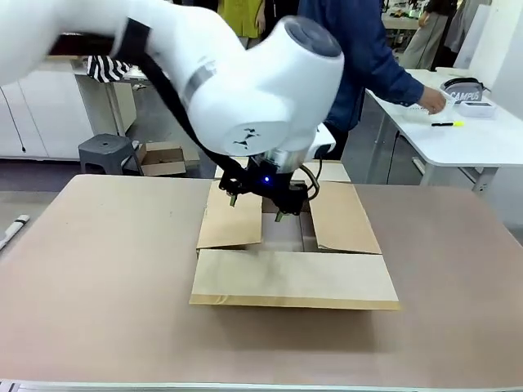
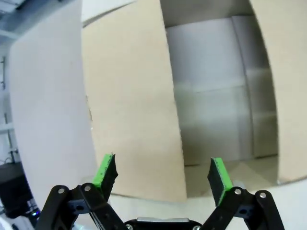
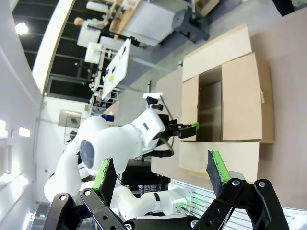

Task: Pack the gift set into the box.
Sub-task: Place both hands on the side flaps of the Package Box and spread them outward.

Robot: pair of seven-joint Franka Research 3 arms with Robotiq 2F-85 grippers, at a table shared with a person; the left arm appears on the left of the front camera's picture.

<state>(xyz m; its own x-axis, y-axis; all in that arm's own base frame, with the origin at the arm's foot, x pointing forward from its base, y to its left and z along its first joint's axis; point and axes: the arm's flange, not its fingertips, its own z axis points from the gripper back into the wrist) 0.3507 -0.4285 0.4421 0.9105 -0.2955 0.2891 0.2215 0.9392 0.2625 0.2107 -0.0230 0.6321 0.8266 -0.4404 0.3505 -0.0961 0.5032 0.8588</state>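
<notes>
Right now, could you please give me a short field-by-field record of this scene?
cardboard box: on the brown table, flaps unsealed, middle open
left gripper: open, empty, just above the box opening
right gripper: open, empty, high above the table
gift set: in the box
person's hand: over the white side table

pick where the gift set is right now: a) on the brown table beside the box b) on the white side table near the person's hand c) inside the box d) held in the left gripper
c: the gift set lies inside the box, while the left gripper hangs open and empty over the box.
</notes>
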